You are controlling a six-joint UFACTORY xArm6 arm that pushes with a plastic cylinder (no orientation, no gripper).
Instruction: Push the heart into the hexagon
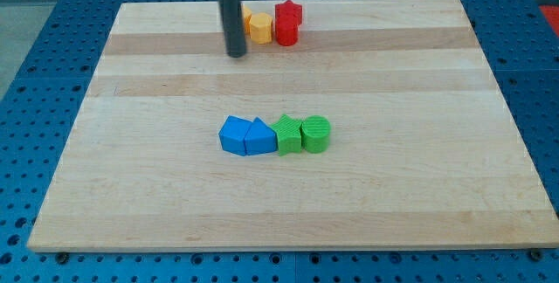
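My tip (237, 54) rests on the wooden tabletop (393, 187) near the view's top, left of centre; the arm carries a plain rod, no gripper, so nothing is spread or pinched. Just to the tip's right sits a yellow hexagon (260, 28), and an orange-yellow block (245, 14), mostly hidden behind the rod, lies beside it; I cannot make out its shape. Two red blocks (287, 21) sit just to the hexagon's right, shapes unclear. Well apart, mid-board, a row lies touching: a blue block (233, 134), a blue block (258, 136), a green block (287, 134) and a green cylinder (315, 134).
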